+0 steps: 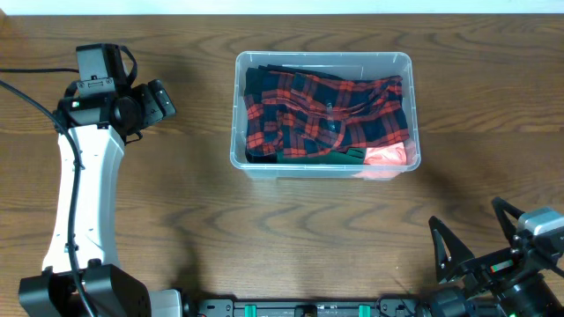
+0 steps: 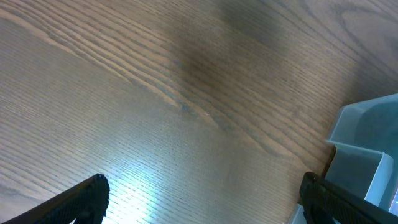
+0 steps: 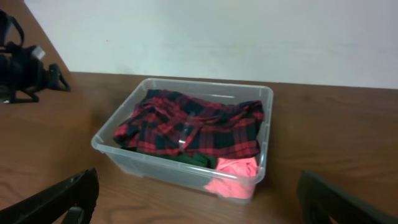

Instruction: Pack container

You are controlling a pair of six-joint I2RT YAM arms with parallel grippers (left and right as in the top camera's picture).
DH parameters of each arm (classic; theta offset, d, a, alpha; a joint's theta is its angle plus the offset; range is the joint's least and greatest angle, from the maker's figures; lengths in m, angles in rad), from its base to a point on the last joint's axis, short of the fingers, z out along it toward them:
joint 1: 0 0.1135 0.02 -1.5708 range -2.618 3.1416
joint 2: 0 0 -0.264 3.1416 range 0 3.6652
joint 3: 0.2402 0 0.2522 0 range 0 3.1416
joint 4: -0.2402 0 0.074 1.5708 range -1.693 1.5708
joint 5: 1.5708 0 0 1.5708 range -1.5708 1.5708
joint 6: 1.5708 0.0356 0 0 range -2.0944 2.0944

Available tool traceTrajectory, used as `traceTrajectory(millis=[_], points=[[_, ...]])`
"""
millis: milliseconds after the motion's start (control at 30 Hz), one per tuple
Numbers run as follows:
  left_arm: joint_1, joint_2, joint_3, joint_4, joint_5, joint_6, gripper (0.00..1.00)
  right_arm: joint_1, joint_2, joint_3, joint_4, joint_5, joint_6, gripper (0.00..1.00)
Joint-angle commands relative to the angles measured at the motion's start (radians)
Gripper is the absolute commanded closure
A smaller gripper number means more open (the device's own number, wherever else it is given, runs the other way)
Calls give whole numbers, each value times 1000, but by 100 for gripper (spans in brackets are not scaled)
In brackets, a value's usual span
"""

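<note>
While the right fingers gape, the container lies well beyond them.

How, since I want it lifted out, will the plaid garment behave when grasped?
Probably floppy: the plaid garment lies crumpled in folds inside the container. It likely drapes from one pinch, maybe dragging the pink cloth.

pincer spread, wood table, container corner
</note>
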Motion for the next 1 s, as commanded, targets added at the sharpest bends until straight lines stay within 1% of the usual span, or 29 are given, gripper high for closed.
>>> traceTrajectory(millis=[0, 267, 467, 567, 767, 967], points=[[3, -7, 4, -2, -15, -2, 2, -8, 2, 6, 1, -23, 40, 1], [3, -7, 4, -2, -15, -2, 2, -8, 2, 6, -35, -24, 74, 1], [3, -7, 4, -2, -15, -2, 2, -8, 2, 6, -76, -24, 171, 1], [3, -7, 4, -2, -15, -2, 2, -8, 2, 6, -77, -24, 194, 1], [3, -7, 4, -2, -15, -2, 2, -8, 2, -13, -105, -23, 197, 1], [3, -7, 4, -2, -15, -2, 2, -8, -23, -69, -94, 10, 196, 1]])
